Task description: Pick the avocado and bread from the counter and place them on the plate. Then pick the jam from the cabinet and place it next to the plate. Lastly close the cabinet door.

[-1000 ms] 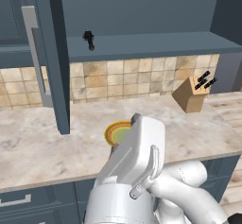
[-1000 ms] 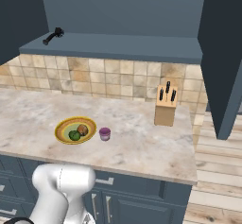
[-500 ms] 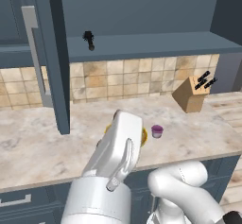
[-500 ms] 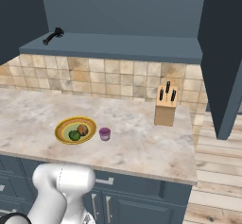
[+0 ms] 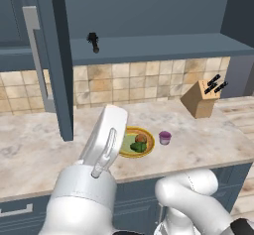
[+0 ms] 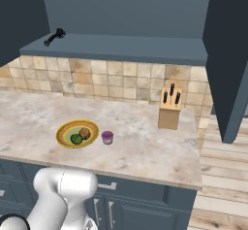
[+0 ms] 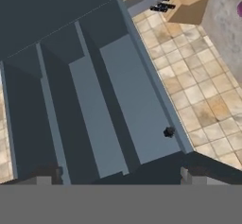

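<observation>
The yellow plate (image 6: 64, 133) lies on the marble counter and carries the green avocado (image 6: 76, 139) and the brown bread (image 6: 85, 133). Just right of it, on the counter, stands the small purple jam (image 6: 107, 137), apart from the rim. In the left base view the plate (image 5: 148, 143), avocado (image 5: 137, 147), bread (image 5: 141, 139) and jam (image 5: 165, 137) sit beside my raised arm. The cabinet door (image 5: 55, 60) stands open, edge on, with a grey handle (image 5: 35, 55). My gripper (image 7: 118, 178) is open, nothing between its fingertips (image 7: 47, 176), and faces the shelves inside the open cabinet.
A wooden knife block (image 6: 169, 109) stands at the back right of the counter. A small dark object (image 5: 93, 41) rests on the bottom shelf inside the open cabinet. Another open door (image 6: 232, 64) hangs at the right. The counter's front edge (image 6: 145, 173) runs below the plate.
My arm has swung to the left in the left base view, uncovering first the jam and then the plate. Plate, food, jam and doors have stayed put.
</observation>
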You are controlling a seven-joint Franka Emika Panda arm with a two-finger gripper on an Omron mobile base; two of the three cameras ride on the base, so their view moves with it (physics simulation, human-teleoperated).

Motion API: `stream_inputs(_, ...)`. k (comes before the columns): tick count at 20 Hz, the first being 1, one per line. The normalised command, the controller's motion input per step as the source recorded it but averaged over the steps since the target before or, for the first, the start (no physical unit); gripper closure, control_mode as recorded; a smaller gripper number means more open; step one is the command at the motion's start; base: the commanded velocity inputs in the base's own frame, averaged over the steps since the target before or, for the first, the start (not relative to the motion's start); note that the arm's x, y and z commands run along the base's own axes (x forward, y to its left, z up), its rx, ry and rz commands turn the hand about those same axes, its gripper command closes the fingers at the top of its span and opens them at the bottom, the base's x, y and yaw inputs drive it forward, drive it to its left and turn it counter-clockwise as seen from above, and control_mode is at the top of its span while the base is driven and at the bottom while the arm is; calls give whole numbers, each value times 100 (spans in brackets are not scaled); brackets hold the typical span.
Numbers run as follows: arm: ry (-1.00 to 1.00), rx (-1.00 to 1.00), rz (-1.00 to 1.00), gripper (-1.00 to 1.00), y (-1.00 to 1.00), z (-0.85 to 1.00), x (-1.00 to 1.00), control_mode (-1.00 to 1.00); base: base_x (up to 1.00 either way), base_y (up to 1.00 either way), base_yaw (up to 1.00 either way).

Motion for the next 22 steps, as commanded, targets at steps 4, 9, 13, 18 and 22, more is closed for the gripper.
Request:
stream_inputs(4,0,0,1,-100,30,-7,16,-100,0,0,0)
stream_inputs(9,0,0,2,-100,35,-3,4,-100,0,0,0)
stream_inputs(13,0,0,1,-100,25,-9,26,-100,0,0,0)
stream_inputs(18,0,0,0,-100,20,-12,31,-100,0,0,0)
stream_inputs(22,0,0,0,-100,23,-13,31,-100,0,0,0)
